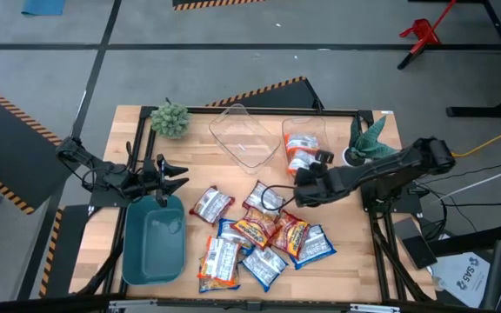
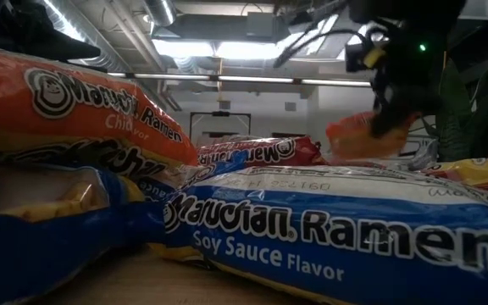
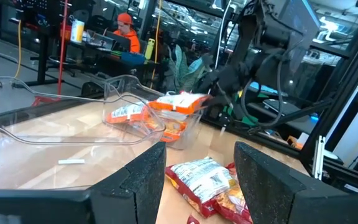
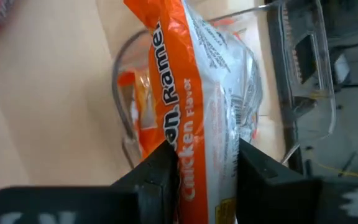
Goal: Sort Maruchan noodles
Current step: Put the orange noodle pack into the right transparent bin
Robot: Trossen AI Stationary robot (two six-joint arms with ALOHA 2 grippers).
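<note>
Right gripper (image 1: pixel 307 184) sits right of centre in the high view, at the near edge of a clear plastic bin (image 1: pixel 305 139). Right wrist view: its fingers (image 4: pixel 160 171) are clamped on an orange Chicken Flavor Maruchan packet (image 4: pixel 194 93), held over that bin, which already has another orange packet (image 1: pixel 300 149) inside.

A second clear bin (image 1: pixel 243 132) lies just left of it, upper centre of the high view, tilted.

Remaining noodle packets (image 1: pixel 255 239) are heaped lower centre on the wooden table (image 1: pixel 207 169), overlapping, a mix of orange, red-brown and blue prints. Low view: a blue Soy Sauce Flavor packet (image 2: pixel 337 233) fills the foreground, an orange packet (image 2: pixel 74 106) stacked at upper left.

Left gripper (image 1: pixel 170 176) hovers at centre left of the high view, above the far end of a teal tray (image 1: pixel 153 243). Left wrist view: fingers (image 3: pixel 138 180) apart, nothing between them.

Small green plant (image 1: pixel 170 119) at upper left of the table, another plant (image 1: pixel 368 139) at upper right.
</note>
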